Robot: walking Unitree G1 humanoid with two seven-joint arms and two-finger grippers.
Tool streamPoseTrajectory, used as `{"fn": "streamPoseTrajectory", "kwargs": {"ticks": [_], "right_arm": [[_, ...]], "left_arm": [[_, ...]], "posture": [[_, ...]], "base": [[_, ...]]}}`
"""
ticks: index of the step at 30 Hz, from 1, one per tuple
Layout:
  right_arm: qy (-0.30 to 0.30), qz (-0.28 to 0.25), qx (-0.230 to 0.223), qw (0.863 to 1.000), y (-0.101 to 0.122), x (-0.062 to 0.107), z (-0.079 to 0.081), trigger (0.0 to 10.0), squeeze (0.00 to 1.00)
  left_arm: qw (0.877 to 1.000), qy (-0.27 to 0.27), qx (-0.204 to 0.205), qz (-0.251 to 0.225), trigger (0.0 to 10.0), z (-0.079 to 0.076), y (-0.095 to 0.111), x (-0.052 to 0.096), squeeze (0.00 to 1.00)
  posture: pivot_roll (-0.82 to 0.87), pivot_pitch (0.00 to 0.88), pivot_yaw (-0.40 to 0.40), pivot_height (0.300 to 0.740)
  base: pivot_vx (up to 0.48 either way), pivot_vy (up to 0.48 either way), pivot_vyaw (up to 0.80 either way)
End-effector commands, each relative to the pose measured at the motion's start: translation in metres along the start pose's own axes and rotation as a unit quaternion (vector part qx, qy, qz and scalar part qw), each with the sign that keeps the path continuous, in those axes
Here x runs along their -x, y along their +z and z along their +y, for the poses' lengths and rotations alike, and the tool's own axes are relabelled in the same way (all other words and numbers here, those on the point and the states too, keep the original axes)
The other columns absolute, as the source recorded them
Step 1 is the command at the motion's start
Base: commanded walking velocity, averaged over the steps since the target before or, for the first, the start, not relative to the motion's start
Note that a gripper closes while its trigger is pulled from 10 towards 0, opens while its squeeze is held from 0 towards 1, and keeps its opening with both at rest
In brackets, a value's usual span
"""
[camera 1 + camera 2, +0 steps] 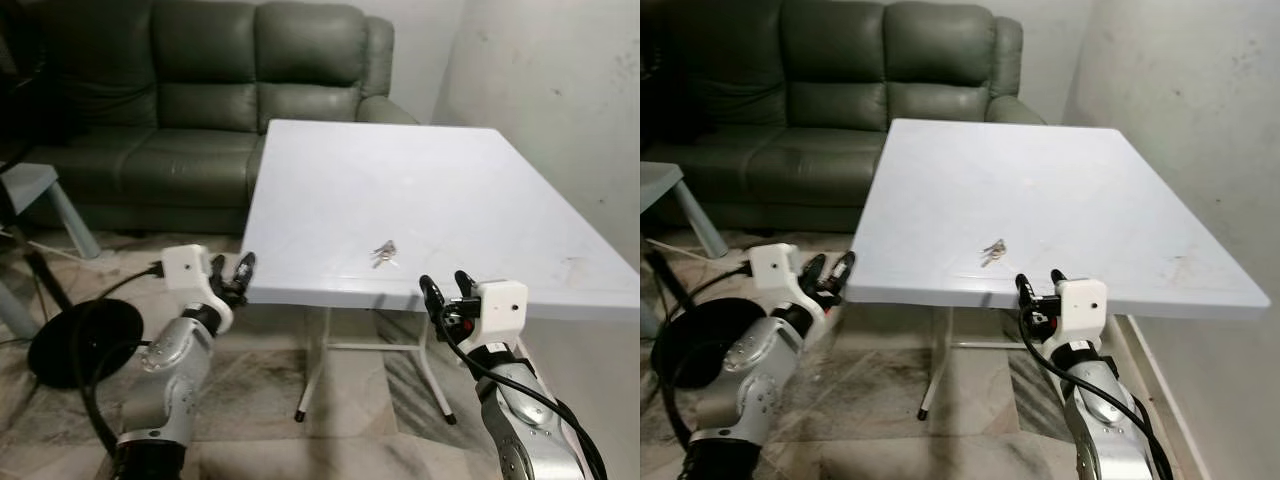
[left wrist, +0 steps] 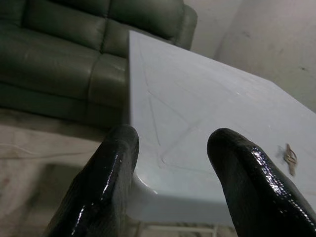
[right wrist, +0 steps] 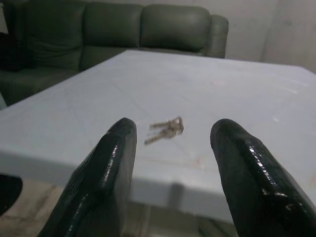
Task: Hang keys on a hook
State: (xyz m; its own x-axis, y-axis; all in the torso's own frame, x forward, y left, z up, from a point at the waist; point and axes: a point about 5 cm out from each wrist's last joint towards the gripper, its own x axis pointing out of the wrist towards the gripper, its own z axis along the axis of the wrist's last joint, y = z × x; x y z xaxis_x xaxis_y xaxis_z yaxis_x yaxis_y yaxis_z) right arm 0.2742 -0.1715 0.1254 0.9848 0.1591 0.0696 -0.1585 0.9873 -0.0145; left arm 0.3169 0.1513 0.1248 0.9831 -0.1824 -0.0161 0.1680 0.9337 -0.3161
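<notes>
A small bunch of metal keys [image 1: 384,253] lies flat on the white table [image 1: 420,190], close to its near edge. My right gripper [image 1: 447,291] is open just in front of that edge, below and slightly right of the keys [image 3: 165,130], which sit between its fingers [image 3: 256,187] in the right wrist view. My left gripper [image 1: 231,274] is open beside the table's near left corner, and the keys [image 2: 290,158] show far off to one side in the left wrist view.
A dark green leather sofa [image 1: 200,110] stands behind the table. A plastered wall [image 1: 560,90] runs along the right. A round black base [image 1: 85,340] with cables lies on the tiled floor at the left, beside a light blue stool [image 1: 40,200].
</notes>
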Motion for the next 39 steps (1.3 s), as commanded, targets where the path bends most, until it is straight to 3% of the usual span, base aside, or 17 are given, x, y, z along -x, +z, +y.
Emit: {"fn": "streamPoseTrajectory", "kwargs": {"ticks": [1, 13, 39], "right_arm": [[-0.005, 0.0, 0.009, 1.0, 0.0021, 0.0009, -0.0075, 10.0, 0.0], [-0.002, 0.009, 0.012, 1.0, -0.0008, 0.0025, -0.0128, 10.0, 0.0], [0.006, 0.015, 0.019, 1.0, -0.0057, 0.0001, -0.0148, 10.0, 0.0]], "left_arm": [[1.0, -0.015, -0.009, 0.004, 10.0, -0.0082, -0.001, -0.0005, 0.0], [1.0, -0.011, -0.002, 0.011, 10.0, -0.0048, -0.0078, 0.0041, 0.0], [1.0, -0.011, -0.002, 0.011, 10.0, -0.0039, -0.0066, 0.0034, 0.0]], "posture": [[-0.02, 0.0, -0.04, 0.74], [-0.02, 0.0, -0.038, 0.74], [-0.01, 0.0, -0.038, 0.74]], "base": [[0.0, 0.0, 0.0], [0.0, 0.0, 0.0], [0.247, 0.0, 0.0]]}}
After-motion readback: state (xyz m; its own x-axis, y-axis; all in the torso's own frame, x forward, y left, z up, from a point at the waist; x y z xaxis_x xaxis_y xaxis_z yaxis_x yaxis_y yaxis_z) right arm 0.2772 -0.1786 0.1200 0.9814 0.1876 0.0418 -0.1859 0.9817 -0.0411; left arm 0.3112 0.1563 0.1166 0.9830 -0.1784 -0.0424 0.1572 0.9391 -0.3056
